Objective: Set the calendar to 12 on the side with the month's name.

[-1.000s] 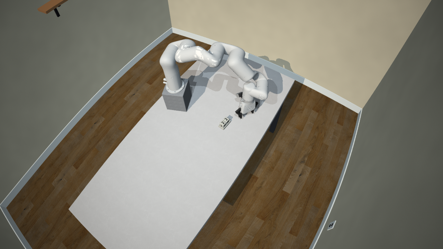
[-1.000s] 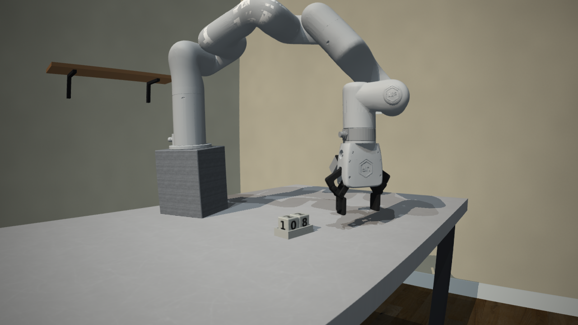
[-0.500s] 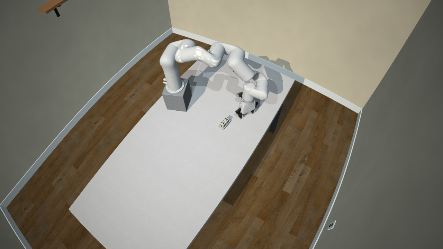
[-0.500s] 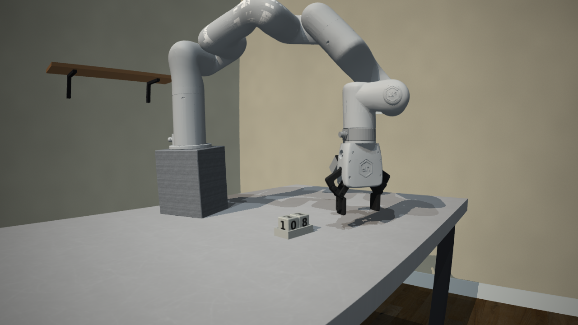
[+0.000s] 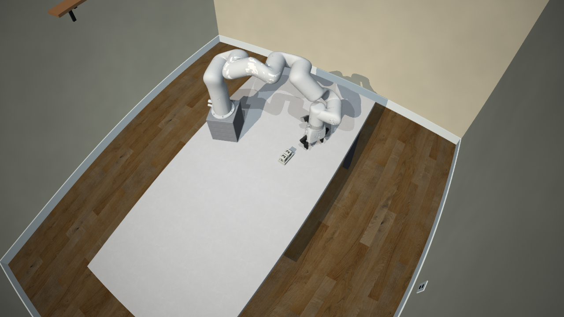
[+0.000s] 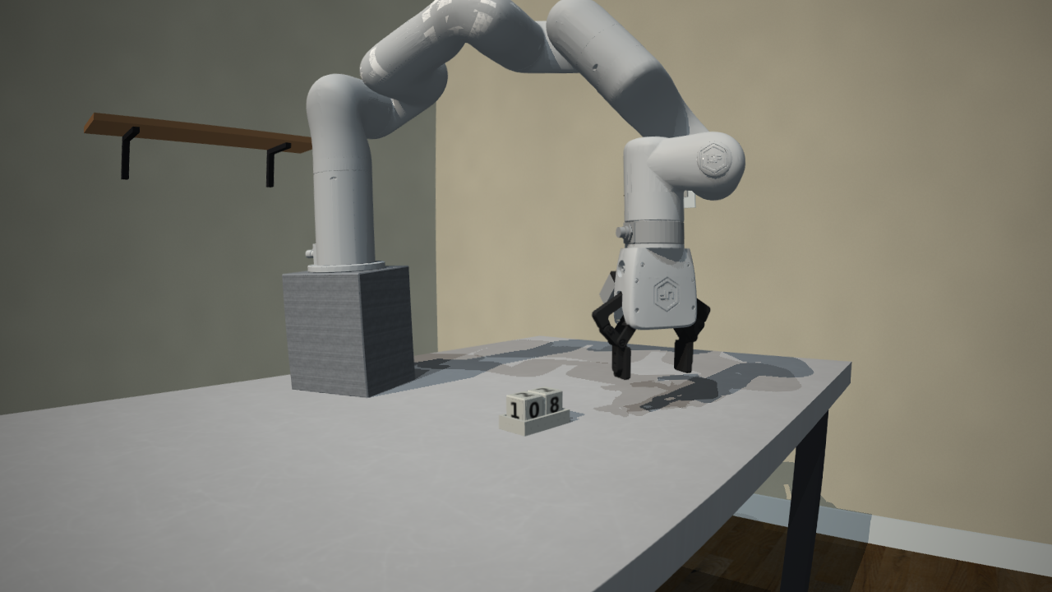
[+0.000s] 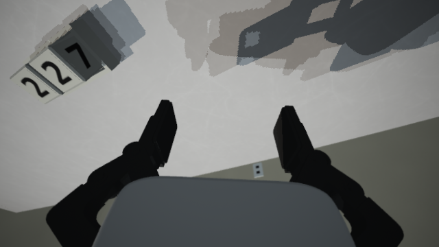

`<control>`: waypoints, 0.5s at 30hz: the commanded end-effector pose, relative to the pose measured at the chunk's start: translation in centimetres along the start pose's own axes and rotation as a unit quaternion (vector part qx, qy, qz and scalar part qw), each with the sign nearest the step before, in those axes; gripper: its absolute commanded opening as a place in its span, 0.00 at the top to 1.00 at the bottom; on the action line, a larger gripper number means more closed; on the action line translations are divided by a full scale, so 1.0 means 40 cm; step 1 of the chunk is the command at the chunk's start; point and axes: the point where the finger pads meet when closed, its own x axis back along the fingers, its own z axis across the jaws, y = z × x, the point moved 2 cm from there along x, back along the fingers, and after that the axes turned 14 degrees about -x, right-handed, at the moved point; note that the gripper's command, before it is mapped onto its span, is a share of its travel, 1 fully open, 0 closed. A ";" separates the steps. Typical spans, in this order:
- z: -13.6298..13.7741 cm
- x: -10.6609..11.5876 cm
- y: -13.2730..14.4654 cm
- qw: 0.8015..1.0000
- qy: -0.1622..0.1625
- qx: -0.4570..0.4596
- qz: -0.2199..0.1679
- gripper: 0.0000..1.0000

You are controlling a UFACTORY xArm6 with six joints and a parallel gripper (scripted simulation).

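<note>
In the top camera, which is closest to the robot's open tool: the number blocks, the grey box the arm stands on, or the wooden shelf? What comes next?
From the tool:
1. Number blocks, just beside it on the table.
2. Grey box under the arm, across the table.
3. Wooden shelf, far off on the wall.

High overhead, low table-side, wrist downward views.

On grey flat counter (image 6: 294, 478): small pale tray (image 6: 531, 425) carrying two white number cubes (image 6: 534, 404) side by side | behind-left: grey block pedestal (image 6: 345, 330) bearing white arm (image 6: 339, 183) | right of tray, near: black fingers (image 6: 622, 362) above counter, apart from cubes
</note>
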 end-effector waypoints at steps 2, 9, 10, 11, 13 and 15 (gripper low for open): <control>0.002 0.012 0.002 1.000 0.001 -0.005 -0.001 0.00; -0.004 0.012 0.008 0.996 0.001 -0.089 -0.001 0.00; -0.005 0.012 0.010 0.994 0.001 -0.108 0.000 0.00; -0.023 0.012 0.029 0.994 0.001 -0.112 0.000 0.00; -0.045 0.012 0.053 0.994 0.001 -0.112 0.000 0.00; -0.046 0.012 0.054 0.994 0.001 -0.113 0.000 0.00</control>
